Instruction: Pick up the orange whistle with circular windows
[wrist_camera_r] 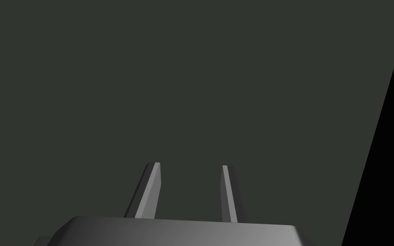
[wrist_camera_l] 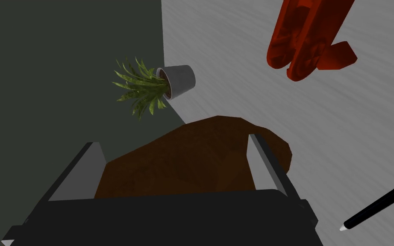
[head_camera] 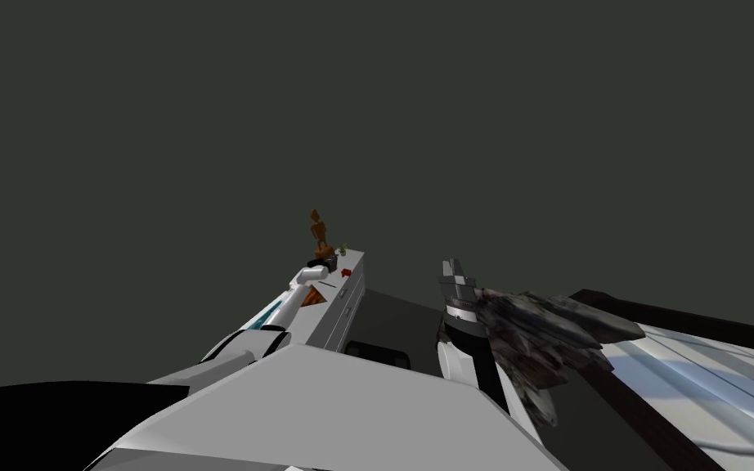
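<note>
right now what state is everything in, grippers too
left gripper: open, fingers either side of the whistle
whistle: between the left fingers, not gripped
right gripper: fingers apart, empty
plant: at the table edge, upright or tipped I cannot tell
red thing: on the table, untouched
pen: lying flat on the table

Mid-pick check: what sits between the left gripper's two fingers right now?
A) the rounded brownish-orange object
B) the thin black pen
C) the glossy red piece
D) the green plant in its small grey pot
A: the rounded brownish-orange object fills the gap between the left gripper's two fingers.
</note>
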Controlling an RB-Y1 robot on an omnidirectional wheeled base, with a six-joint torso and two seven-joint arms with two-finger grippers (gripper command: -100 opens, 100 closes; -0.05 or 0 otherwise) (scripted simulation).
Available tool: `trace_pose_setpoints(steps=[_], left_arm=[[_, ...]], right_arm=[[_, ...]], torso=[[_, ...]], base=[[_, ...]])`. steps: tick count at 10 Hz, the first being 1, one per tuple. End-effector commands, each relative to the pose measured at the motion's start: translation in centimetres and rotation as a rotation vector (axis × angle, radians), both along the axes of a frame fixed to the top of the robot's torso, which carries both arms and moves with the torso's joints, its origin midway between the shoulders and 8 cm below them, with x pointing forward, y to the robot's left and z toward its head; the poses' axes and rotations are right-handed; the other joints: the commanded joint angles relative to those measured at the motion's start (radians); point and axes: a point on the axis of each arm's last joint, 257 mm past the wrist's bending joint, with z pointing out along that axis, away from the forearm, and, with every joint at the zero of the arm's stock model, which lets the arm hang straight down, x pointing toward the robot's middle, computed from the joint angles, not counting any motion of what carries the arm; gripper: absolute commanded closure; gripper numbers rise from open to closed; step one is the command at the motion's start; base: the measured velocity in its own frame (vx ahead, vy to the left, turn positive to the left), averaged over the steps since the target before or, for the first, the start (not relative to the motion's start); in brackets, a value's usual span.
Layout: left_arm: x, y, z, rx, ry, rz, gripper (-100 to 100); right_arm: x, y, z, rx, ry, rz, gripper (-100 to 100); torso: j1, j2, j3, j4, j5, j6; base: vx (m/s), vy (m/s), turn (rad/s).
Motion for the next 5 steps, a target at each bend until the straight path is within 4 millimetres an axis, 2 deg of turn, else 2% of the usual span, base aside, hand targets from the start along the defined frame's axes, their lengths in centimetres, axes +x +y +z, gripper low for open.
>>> trace_pose_setpoints(steps=[1,2,3,5], left_arm=[[-0.3,0.3,-1.5,-0.009,0.052,0.005,-100],[0.3,0.1,-1.4,-0.016,0.083,-0.002,-100],[-0.4,0.4,-2.8,-0.023,0.117,0.007,-100],[-0.2,0.3,-3.2,-0.034,0.162,0.002,-100]], right_arm=[[0.0,0.0,0.0,0.0,0.0,0.0,0],[0.0,0.0,0.0,0.0,0.0,0.0,0],[0.0,0.0,0.0,0.0,0.0,0.0,0],[0.0,0.0,0.0,0.0,0.0,0.0,0]], torso=[[0.0,0.0,0.0,0.0,0.0,0.0],[0.0,0.0,0.0,0.0,0.0,0.0],[0.0,0.0,0.0,0.0,0.0,0.0],[0.0,0.0,0.0,0.0,0.0,0.0]], base=[[0.01,0.012,-0.023],[0.014,0.014,-0.03],[0.015,0.014,-0.019],[0.009,0.007,-0.016]])
